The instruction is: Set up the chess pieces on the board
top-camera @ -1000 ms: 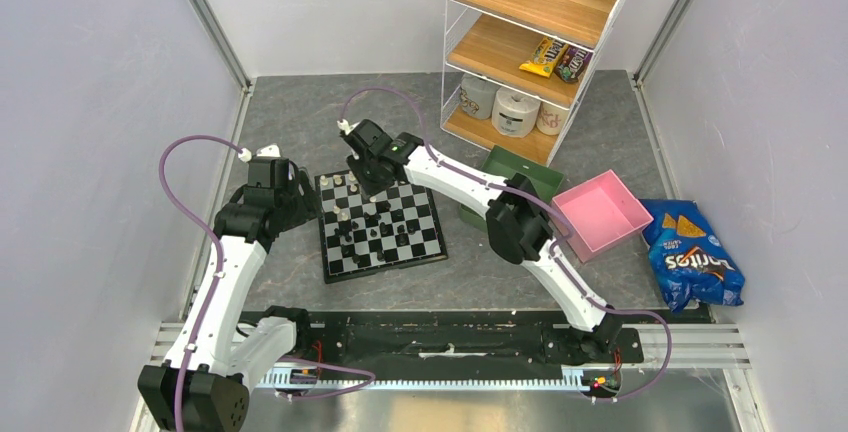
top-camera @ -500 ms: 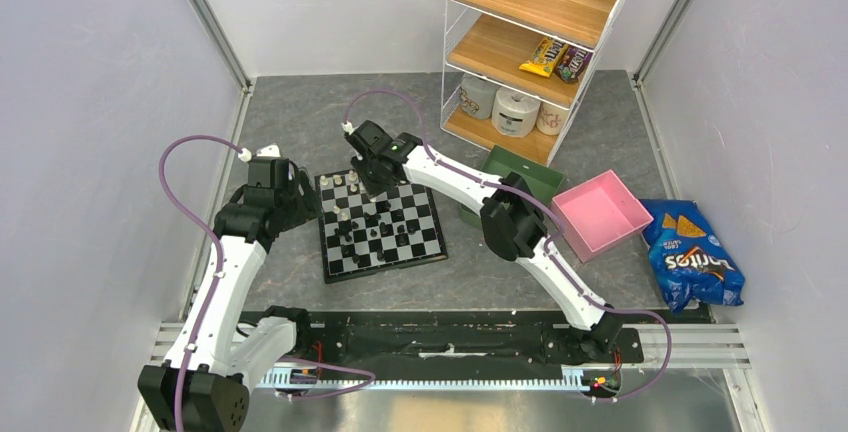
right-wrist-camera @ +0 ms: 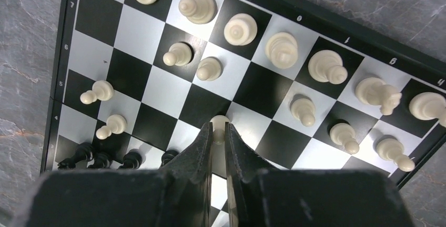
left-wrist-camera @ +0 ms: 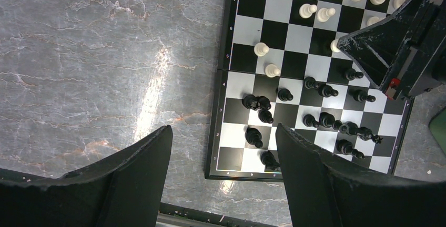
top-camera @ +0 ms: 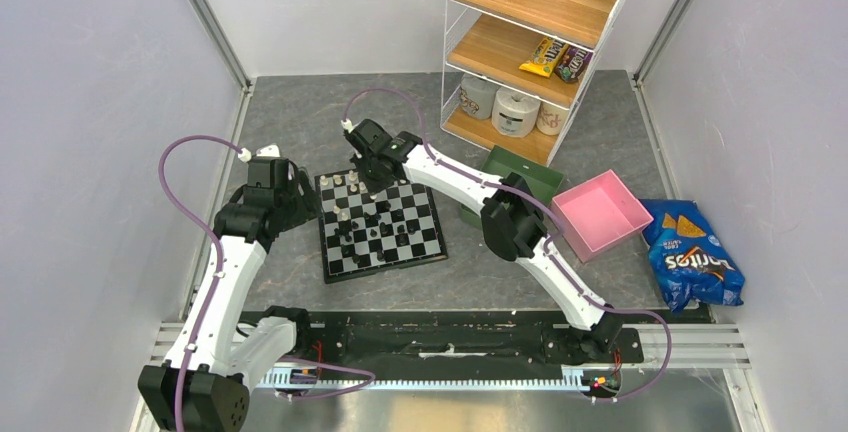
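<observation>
Held piece: a small round-topped cream-white chess piece (right-wrist-camera: 219, 122) is pinched between the fingertips of the black two-finger right gripper (right-wrist-camera: 218, 132), over the board's cream-side half. I cannot tell whether it stands on a square or is lifted.
Board: the small square black-and-white chequered chessboard with a thin dark border (top-camera: 385, 269) lies flat on the grey marbled table top (top-camera: 300, 132), between the two arms.
Cream pieces: the other cream-white figurines (right-wrist-camera: 281, 48) mostly stand in the two rows along the far edge. A few small ones stand further in.
Black pieces: the tiny black figurines (left-wrist-camera: 321, 119) are scattered unevenly over the near half.
Right gripper: closed on the cream-white piece, reaching in from the board's far side.
Left gripper: the black two-finger left gripper (left-wrist-camera: 222, 130) has its jaws wide apart and grips nothing. It hangs above the board's left edge.
Surroundings: to the right are a dark green tray (top-camera: 520, 167), a pink square tray (top-camera: 600, 214) and a blue crisp bag (top-camera: 695, 267). A white wire rack with wooden shelves (top-camera: 520, 2) stands at the back.
</observation>
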`<state>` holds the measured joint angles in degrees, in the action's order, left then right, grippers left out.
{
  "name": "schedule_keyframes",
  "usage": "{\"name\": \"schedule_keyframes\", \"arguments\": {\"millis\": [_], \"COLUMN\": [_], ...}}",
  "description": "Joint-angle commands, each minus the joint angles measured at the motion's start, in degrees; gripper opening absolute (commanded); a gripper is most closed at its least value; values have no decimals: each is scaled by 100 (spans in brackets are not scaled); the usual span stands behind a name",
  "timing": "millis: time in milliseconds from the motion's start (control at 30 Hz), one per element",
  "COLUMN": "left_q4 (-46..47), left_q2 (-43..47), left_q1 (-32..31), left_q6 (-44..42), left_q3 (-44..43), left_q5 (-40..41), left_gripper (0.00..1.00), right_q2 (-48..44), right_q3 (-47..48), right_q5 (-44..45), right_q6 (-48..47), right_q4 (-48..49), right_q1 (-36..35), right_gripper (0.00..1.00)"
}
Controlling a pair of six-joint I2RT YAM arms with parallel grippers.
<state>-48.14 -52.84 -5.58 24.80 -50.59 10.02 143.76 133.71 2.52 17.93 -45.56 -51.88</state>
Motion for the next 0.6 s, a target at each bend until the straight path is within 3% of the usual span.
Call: {"name": "schedule_keyframes", "arguments": {"millis": [0, 567], "left_q4": [117, 132], "left_q2": [63, 61], "left_q1": [33, 57], "left_q6": [16, 7], "left_q3": [5, 5], "left_q5": [-55, -93], "left_gripper": [79, 79], "right_q2": [35, 248], "right_q3": [374, 515], "right_q5": [257, 292], "right_q6": [-15, -3], "right_q4": [47, 140], "right_q1": [119, 274], "right_gripper": [16, 16]}}
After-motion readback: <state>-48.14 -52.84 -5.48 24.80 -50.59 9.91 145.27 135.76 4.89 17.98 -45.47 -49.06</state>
